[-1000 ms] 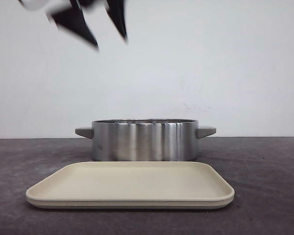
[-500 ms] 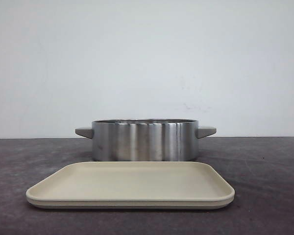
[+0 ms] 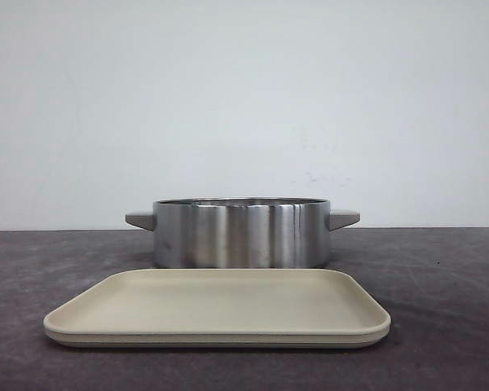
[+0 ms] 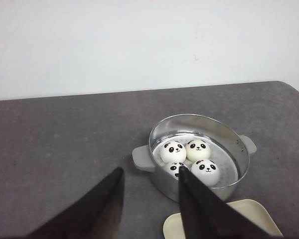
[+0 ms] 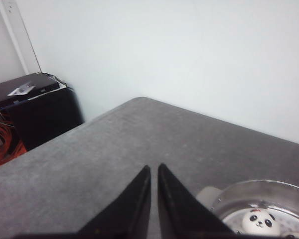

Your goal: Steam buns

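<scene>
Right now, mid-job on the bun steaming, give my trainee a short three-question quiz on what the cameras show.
1. True or false: the beige tray in the front view has buns on it.
2. How many panda buns sit in the steel pot in the left wrist view?
A. two B. three C. four
3. Fill in: the left gripper is ____, while the right gripper has its fingers nearly together.

Key: 1 false, the tray is bare. 2 C, one with a red bow. 3 open.
</scene>
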